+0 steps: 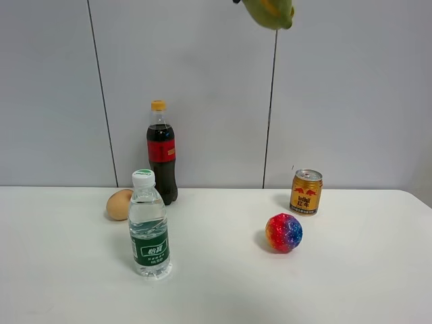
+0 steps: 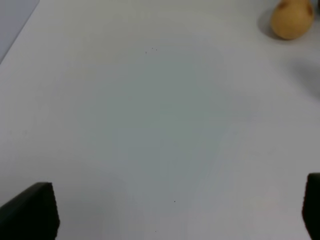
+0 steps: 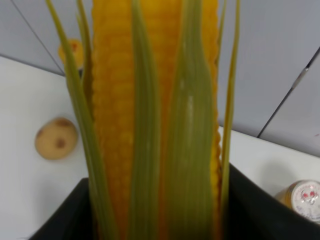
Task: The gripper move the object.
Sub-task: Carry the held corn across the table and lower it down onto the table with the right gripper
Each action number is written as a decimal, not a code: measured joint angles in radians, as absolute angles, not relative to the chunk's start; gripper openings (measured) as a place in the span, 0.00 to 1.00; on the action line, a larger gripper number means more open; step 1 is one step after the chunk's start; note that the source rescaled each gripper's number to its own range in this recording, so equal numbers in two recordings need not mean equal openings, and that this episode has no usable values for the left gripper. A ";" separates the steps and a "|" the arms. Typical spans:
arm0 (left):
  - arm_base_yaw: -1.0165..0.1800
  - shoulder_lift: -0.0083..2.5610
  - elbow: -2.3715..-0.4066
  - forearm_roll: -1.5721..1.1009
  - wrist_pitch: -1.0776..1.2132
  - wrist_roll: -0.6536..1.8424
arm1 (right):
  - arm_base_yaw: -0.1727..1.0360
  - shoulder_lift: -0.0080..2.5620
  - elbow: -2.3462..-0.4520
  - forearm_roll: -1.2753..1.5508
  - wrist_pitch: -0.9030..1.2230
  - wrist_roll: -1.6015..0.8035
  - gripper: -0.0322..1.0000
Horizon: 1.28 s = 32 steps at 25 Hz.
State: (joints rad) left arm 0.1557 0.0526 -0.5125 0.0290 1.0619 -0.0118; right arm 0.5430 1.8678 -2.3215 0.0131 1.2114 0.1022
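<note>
Corn [image 3: 150, 125] upright between right jaws clamped on it, high above table [image 1: 364, 283]; left jaws apart.

corn [image 3: 150, 125]: glossy ribbed plastic | table [image 1: 351, 283]: matt, smooth | can [image 1: 306, 192]: shiny metal | water bottle [image 1: 149, 229]: clear plastic

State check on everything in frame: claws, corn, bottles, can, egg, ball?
corn: gripped in the right claw, high above the table.
right claw: shut on corn.
left claw: open, holding nothing, above the table.
cola bottle: upright, capped.
water bottle: upright, capped.
can: upright; opened or sealed, cannot tell.
egg: lying on the table.
ball: resting on the table.
</note>
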 joint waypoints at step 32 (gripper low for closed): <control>0.156 0.053 -0.512 0.029 1.062 -0.012 | 0.215 1.649 -0.984 -0.323 0.779 0.385 0.03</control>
State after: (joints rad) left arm 0.1557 0.0526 -0.5125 0.0290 1.0619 -0.0117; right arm 0.2148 1.6494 -0.9836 -0.3234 0.7795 0.3849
